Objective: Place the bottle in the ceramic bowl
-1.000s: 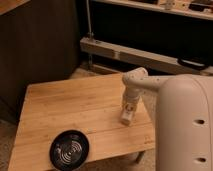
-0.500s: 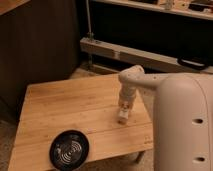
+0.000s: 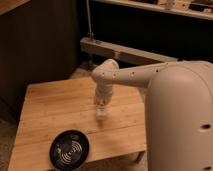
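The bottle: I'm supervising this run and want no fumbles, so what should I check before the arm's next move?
1. Gripper at the bottle: ok. It points down over the middle of the wooden table, right on top of the bottle.
2. Secure hold on the bottle: cannot tell. The contact is not visible.
3. Bottle lifted off the table: cannot tell.
4. Ceramic bowl ready: ok. It sits upright near the table's front-left edge, with its ring lines showing and nothing inside.
5. Path from bottle to bowl: ok. Only bare wood lies between them.
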`<state>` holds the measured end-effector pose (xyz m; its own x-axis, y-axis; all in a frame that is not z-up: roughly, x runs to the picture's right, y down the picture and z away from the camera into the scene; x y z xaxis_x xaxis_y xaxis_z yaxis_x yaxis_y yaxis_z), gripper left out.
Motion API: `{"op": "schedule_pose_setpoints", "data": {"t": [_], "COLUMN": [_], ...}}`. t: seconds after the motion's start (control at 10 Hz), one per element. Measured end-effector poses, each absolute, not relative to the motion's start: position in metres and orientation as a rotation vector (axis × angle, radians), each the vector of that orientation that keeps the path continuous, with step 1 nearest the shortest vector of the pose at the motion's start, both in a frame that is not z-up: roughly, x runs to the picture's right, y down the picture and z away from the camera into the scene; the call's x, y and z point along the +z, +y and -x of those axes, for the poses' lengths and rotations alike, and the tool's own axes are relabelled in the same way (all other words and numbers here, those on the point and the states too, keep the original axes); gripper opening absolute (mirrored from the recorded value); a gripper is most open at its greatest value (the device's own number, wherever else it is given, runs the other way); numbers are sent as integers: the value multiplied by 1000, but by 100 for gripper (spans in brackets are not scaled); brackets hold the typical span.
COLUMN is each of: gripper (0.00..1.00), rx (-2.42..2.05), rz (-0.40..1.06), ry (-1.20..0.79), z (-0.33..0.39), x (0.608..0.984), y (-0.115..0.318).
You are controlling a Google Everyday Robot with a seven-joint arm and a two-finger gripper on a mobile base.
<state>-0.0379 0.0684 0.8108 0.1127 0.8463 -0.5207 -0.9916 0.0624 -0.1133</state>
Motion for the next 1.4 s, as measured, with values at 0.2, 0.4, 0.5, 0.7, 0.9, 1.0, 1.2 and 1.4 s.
{"op": "schedule_pose_setpoints", "data": {"t": [0.2,0.4,0.5,0.7,0.9,1.0,1.2,1.4], "gripper": [0,0,0,0,0,0,0,0], "rx": [1288,1129,1047,871,751,713,703,703], "rz": [514,533,546,588,612,619,620,620], "ry": [270,191,153,75,28,14,11,11], "z": [84,119,135,166,182,187,188,188], "x": [775,738,720,680,659,652,651,651], "y": [78,94,104,127,137,140,141,141]}}
